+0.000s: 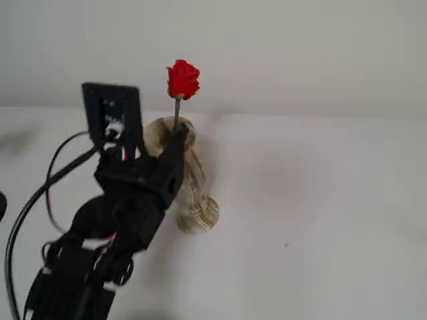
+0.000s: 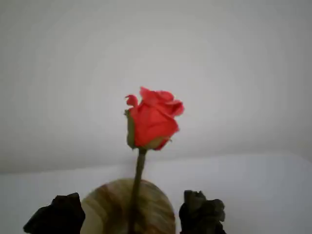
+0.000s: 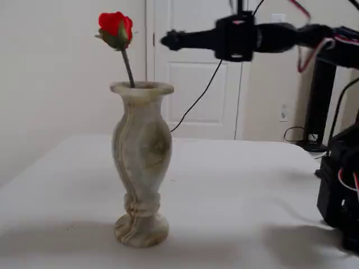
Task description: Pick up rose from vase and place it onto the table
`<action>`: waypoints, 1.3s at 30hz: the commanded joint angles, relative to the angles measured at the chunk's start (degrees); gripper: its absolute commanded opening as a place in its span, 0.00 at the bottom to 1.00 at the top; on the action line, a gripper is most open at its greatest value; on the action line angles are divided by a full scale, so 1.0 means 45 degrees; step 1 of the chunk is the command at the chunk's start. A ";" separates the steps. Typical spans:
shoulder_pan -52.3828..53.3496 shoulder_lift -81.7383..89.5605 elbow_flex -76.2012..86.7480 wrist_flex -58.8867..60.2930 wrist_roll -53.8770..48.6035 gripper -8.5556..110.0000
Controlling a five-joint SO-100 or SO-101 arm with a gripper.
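The red rose (image 3: 115,25) stands in the marbled cream-and-tan vase (image 3: 141,151), its thin stem rising from the rim. The vase is upright on the white table (image 3: 235,185). My gripper (image 3: 166,40) reaches in level from the right, above rim height and a short way off the stem. In the wrist view the rose (image 2: 152,119) is centred above the vase rim (image 2: 107,209), and my gripper (image 2: 129,214) is open, its dark fingertips (image 2: 56,214) wide apart on either side of the stem. From above, the gripper (image 1: 179,133) is at the vase (image 1: 198,210) rim, below the rose (image 1: 182,79).
The arm's base (image 3: 342,185) stands at the table's right edge in a fixed view, with black cables (image 1: 27,200) trailing beside the arm. A white door (image 3: 196,84) and a plain wall lie behind. White table (image 1: 300,200) stretches to the vase's right.
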 commanded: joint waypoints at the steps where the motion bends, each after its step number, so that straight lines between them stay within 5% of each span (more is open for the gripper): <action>1: -0.0332 -0.1055 -0.1445 -0.0742 0.0430 0.30; 21: 0.0098 -0.4980 -0.4102 -0.1973 0.0410 0.26; 31: 0.0176 -0.5234 -0.4414 -0.1895 -0.0059 0.08; 39: 0.0410 -0.5313 -0.4961 -0.1875 -0.0586 0.07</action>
